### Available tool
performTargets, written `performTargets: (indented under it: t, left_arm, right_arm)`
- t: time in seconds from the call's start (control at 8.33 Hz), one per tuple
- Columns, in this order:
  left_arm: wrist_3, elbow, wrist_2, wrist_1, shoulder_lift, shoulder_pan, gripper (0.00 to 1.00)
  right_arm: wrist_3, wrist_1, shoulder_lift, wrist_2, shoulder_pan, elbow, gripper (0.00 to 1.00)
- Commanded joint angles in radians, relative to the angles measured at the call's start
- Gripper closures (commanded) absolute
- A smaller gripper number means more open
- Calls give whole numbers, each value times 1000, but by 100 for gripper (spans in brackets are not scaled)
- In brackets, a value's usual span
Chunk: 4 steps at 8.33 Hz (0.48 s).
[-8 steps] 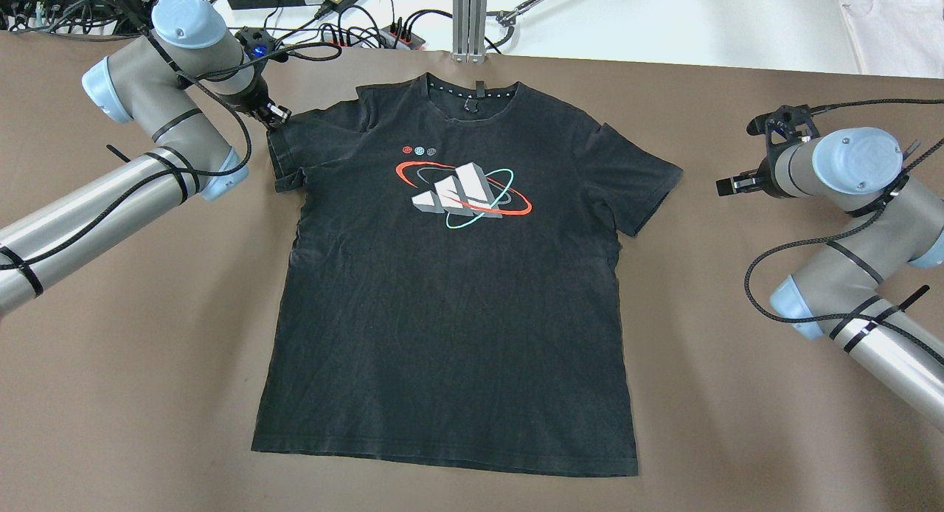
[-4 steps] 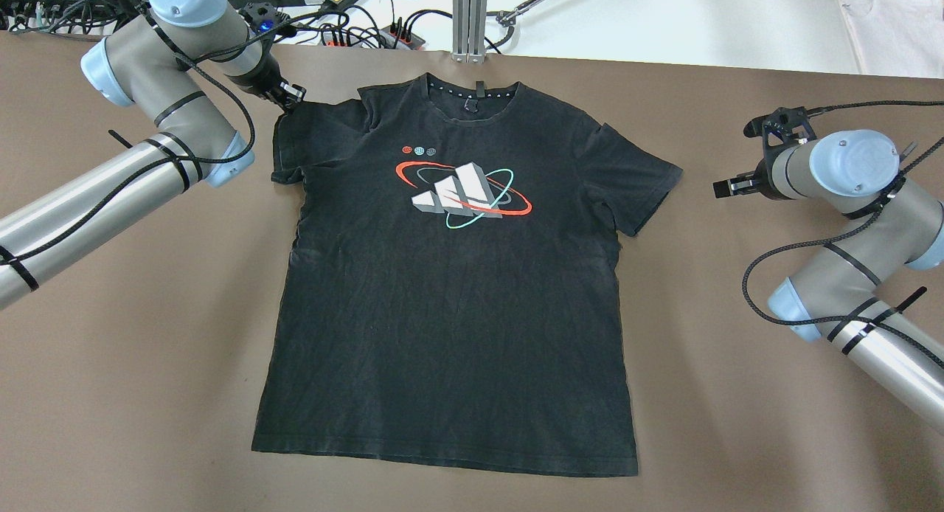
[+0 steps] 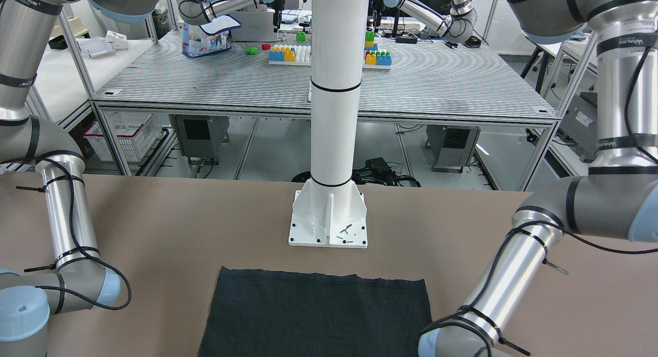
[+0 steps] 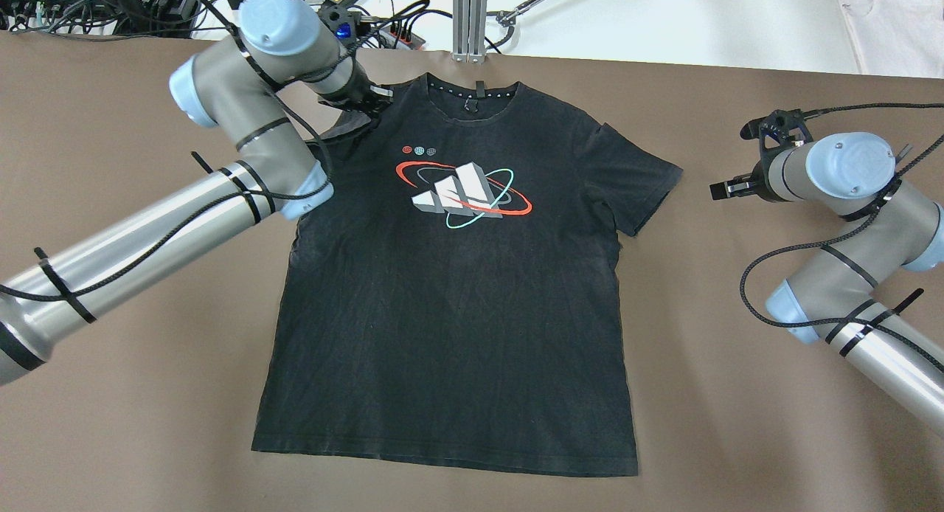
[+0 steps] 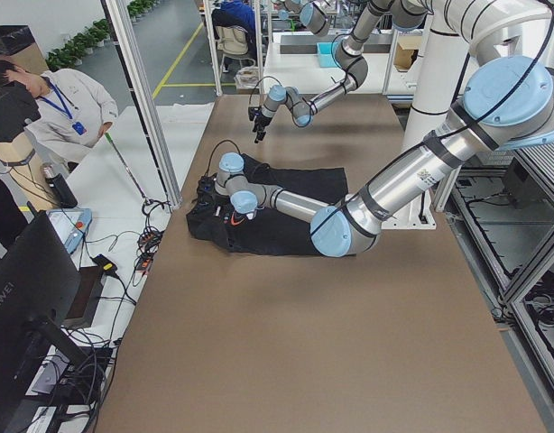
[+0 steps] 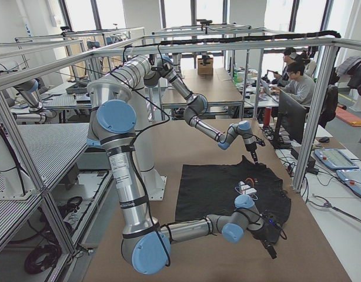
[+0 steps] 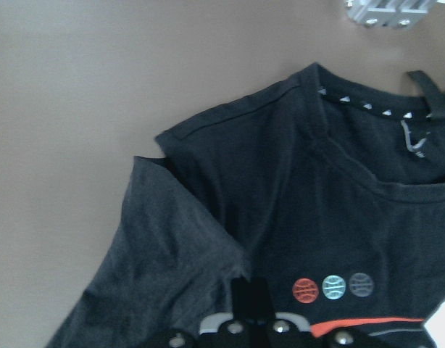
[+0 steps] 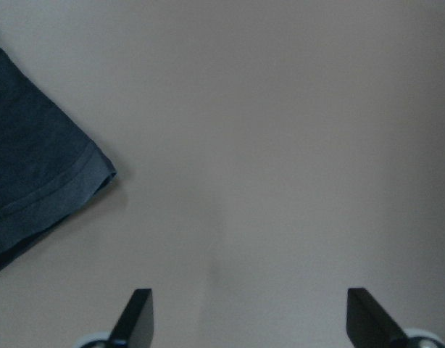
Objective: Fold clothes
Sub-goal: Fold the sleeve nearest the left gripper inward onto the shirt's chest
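Observation:
The clothes are one black T-shirt (image 4: 450, 298) with a red, white and teal print, lying flat on the brown table, collar at the far side. Its hem (image 3: 313, 310) lies in front of the white pillar's base. My left gripper (image 4: 376, 100) is shut on the shirt's left sleeve (image 4: 345, 130), which is lifted and turned inward over the shoulder so its greyer inside shows. In the left wrist view the gripper (image 7: 251, 288) pinches that sleeve fold (image 7: 172, 246) beside the collar (image 7: 367, 109). My right gripper (image 4: 726, 188) hovers open, right of the other sleeve (image 8: 34, 167), holding nothing.
Cables and power strips (image 4: 354, 25) and an aluminium post (image 4: 470, 18) line the far edge. A white cloth (image 4: 885, 21) lies on the white surface at the far right. The white pillar base (image 3: 328, 220) stands behind the hem. People (image 5: 51, 108) sit beside the table.
My left gripper has swung right and slightly away from me with the sleeve, pulling it off the table and over the shirt's shoulder. The right arm has hardly moved.

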Motion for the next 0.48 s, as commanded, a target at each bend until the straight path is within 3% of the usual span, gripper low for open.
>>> performTargets:
  t: [0.0, 0.36]
  left_arm:
    - [-132, -3, 150, 27, -45, 119, 100]
    - [-169, -1, 194, 27, -49, 150, 100]
  right_arm:
    - [2, 0, 0, 0, -2, -1, 6]
    - [3, 0, 0, -2, -17, -2, 6]
